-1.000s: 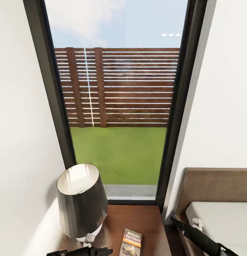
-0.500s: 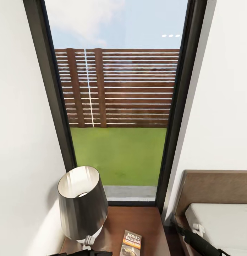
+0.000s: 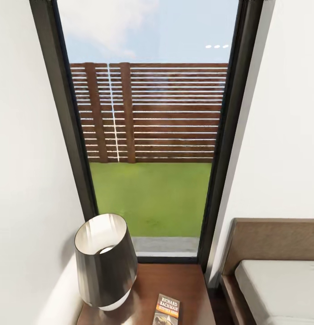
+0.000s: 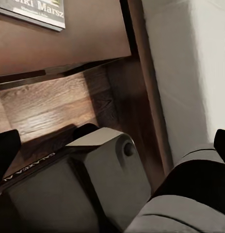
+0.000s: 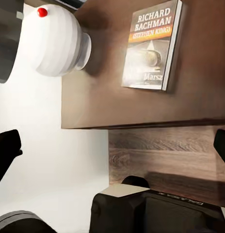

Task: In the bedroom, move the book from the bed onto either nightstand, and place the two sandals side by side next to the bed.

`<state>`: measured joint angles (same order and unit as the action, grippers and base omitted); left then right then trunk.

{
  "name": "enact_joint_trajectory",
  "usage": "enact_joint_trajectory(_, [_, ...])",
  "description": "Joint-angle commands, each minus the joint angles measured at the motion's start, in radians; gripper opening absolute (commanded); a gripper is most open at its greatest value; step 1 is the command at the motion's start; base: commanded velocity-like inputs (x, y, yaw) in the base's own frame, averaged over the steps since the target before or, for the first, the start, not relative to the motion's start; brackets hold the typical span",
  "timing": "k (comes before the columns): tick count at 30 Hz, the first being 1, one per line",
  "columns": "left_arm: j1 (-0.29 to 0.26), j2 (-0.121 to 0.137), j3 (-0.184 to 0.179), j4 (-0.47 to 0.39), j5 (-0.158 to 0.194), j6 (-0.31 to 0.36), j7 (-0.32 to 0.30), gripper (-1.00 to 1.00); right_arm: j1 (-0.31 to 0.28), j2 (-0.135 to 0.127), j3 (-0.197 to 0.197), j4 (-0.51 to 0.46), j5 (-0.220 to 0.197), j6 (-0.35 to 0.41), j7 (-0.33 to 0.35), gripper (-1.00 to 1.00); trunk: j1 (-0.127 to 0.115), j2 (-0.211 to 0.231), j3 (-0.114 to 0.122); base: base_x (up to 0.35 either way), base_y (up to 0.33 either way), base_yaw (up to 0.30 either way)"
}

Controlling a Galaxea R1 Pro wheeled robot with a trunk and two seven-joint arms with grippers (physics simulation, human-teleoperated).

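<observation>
The thin dark paperback book (image 5: 152,46) with white "RICHARD BACHMAN" lettering lies flat on the small reddish-brown wooden nightstand (image 3: 175,282), near a lamp with a dark grey shade (image 3: 104,259) and white round base (image 5: 56,40). The pale mattress bed (image 3: 279,289) stands beside it. Both grippers' jaws stand apart, holding nothing.

Head view: high, facing the window (image 3: 152,135), nightstand (image 3: 184,284) at its lower edge. Right wrist view: above, looking straight down on nightstand top and book (image 5: 151,46). Left wrist view: above, looking down on nightstand corner, floor (image 4: 49,107) and bed's side. All three share the nightstand.
</observation>
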<state>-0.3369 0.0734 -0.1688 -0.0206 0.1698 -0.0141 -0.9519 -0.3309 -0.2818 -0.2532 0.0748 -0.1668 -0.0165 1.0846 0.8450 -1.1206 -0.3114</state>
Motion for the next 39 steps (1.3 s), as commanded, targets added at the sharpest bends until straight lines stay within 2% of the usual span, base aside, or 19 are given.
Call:
enact_joint_trajectory(1, [0.001,0.000,-0.007,0.000,0.008,-0.002,-0.001,1.00,0.000,0.000,0.000,0.004,-0.004,-0.002,0.003,1.00,-0.004,0.006,0.002,0.000,0.000,0.000])
enact_joint_trajectory(8, [0.025,0.003,-0.008,0.001,0.002,-0.003,0.006,1.00,0.007,0.000,0.000,0.005,0.003,-0.003,-0.002,1.00,-0.031,0.055,0.024,0.000,0.000,0.000])
enact_joint_trajectory(14, [0.043,0.048,-0.009,0.002,-0.054,-0.003,0.009,1.00,0.008,0.000,0.001,0.005,0.007,-0.003,-0.003,1.00,-0.054,0.097,0.043,0.000,0.000,0.000])
enact_joint_trajectory(16, [0.045,0.059,-0.009,0.002,-0.060,-0.003,0.010,1.00,0.008,0.000,0.001,0.005,0.007,-0.003,-0.003,1.00,-0.061,0.111,0.049,0.000,0.000,0.000])
enact_joint_trajectory(20, [0.049,0.097,-0.009,0.002,-0.068,-0.005,0.009,1.00,0.009,0.000,0.002,0.005,0.007,-0.003,-0.004,1.00,-0.077,0.139,0.062,0.000,0.000,0.000])
enact_joint_trajectory(25, [0.052,0.118,-0.009,0.002,-0.070,-0.004,0.011,1.00,0.009,0.000,0.001,0.005,0.007,-0.003,-0.004,1.00,-0.096,0.174,0.077,0.000,0.000,0.000])
enact_joint_trajectory(31, [0.055,0.119,-0.013,0.003,-0.078,0.001,0.125,1.00,0.009,0.000,0.002,0.005,0.007,-0.003,-0.005,1.00,-0.119,0.216,0.096,0.000,0.000,0.000])
enact_joint_trajectory(33, [0.065,0.117,-0.015,0.004,-0.092,0.002,0.183,1.00,0.009,0.000,0.002,0.005,0.007,-0.003,-0.005,1.00,-0.127,0.230,0.102,0.000,0.000,0.000])
enact_joint_trajectory(39, [0.075,0.107,-0.015,0.003,-0.128,0.003,0.227,1.00,0.009,0.000,0.001,0.005,0.007,-0.003,-0.005,1.00,-0.150,0.272,0.121,0.000,0.000,0.000])
